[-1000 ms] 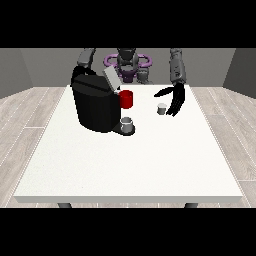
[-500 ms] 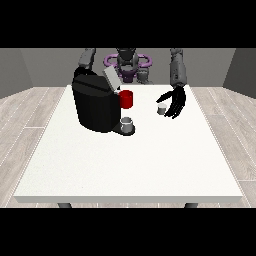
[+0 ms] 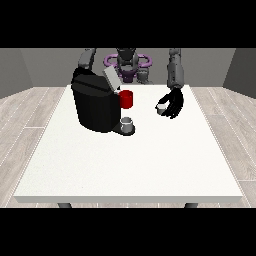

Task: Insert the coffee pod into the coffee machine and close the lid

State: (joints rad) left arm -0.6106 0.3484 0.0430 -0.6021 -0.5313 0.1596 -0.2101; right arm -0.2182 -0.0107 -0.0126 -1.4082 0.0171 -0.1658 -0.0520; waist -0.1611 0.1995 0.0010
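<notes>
Item: robot hand (image 3: 173, 103) at the view's right is curling around your coffee pod (image 3: 161, 108); coffee machine (image 3: 97, 102) lid (image 3: 111, 78) is standing open beside it, insertion pending.

The robot (image 3: 127, 62) has a dark grey torso with purple rings at the waist, grey segmented forearms (image 3: 175, 72), and a black hand (image 3: 173, 103).

A black coffee machine (image 3: 95, 106) stands left of centre in the frame, its grey lid (image 3: 111, 79) tilted open. The small pale coffee pod (image 3: 161, 108) lies right of centre.
</notes>
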